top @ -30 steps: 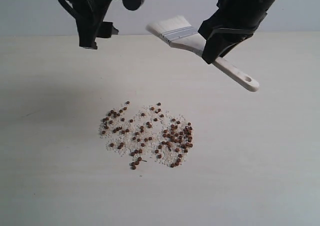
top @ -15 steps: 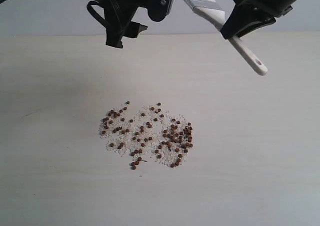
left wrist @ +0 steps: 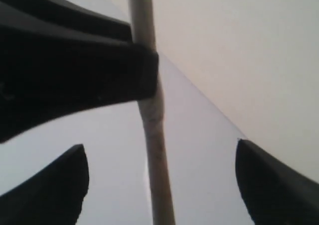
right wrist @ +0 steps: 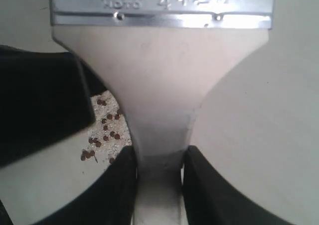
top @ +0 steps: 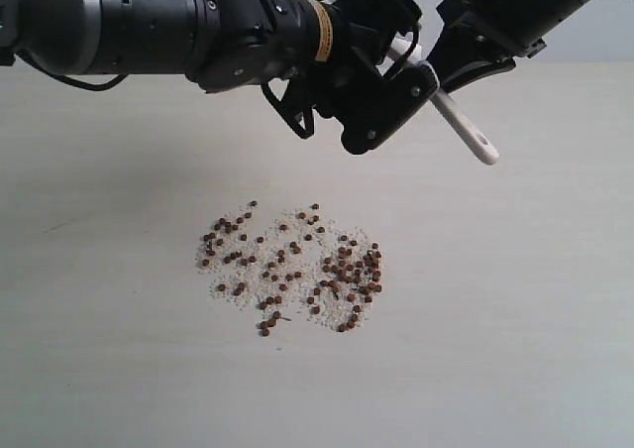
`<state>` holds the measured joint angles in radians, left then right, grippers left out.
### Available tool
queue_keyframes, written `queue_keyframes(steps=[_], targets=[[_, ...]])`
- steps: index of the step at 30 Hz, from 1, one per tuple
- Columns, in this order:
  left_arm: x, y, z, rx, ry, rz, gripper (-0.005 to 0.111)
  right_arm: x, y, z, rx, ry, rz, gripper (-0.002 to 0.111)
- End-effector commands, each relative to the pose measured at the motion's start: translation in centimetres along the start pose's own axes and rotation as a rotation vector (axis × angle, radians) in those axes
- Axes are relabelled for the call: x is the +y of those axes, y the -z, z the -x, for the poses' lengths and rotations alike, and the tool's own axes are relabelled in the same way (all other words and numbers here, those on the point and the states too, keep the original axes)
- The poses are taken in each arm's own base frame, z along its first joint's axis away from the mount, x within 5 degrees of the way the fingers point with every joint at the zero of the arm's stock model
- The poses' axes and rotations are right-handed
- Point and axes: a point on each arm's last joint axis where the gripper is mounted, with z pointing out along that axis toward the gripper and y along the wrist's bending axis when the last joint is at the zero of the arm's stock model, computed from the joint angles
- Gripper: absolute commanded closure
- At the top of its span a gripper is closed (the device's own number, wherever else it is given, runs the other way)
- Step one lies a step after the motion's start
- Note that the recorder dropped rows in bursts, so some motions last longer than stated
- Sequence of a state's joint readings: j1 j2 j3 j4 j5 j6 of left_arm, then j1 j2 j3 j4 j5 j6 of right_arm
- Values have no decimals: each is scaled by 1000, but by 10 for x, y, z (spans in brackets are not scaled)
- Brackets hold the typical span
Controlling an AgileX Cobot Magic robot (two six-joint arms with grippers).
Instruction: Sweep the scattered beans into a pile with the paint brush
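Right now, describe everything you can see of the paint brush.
The paint brush is held in the air above the table by the right gripper, shut on the narrow neck of its pale wooden handle. The handle widens to a silver metal band with stamped lettering and small rivets; the bristles are out of view. In the exterior view the handle slants down, its end with a hole lowest, the head hidden behind the left arm. The beans lie on the table, apart from it.
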<state>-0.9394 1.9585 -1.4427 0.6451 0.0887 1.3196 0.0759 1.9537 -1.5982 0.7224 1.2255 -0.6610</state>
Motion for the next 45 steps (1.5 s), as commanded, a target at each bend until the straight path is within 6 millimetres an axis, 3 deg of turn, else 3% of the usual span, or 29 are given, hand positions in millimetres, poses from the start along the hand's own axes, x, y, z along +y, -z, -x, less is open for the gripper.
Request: queue_keyframes(steps=[1,9,14,28,38,42,45], targets=[[-4,-10,1,-25,-16,59,31,3,3,3,-24,14,8,108],[-18,-17,-17,-2,-79,59,48,3,3,2,-23,18,9,108],[-20,-19,-25,-1,-68,101,49,3,3,2,-23,18,9,108],[-26,-30,-19,-47,-98,167,51,3,3,2,-23,18,9,108],[-29,-30,-29,-31,-87,170,85,3,3,2,-23,18,9,108],[-29,-30,-28,-34,-88,173,107,3,3,3,-24,17,11,108],[-27,-30,-24,-41,-88,176,107,4,3,3,-34,31,22,105]])
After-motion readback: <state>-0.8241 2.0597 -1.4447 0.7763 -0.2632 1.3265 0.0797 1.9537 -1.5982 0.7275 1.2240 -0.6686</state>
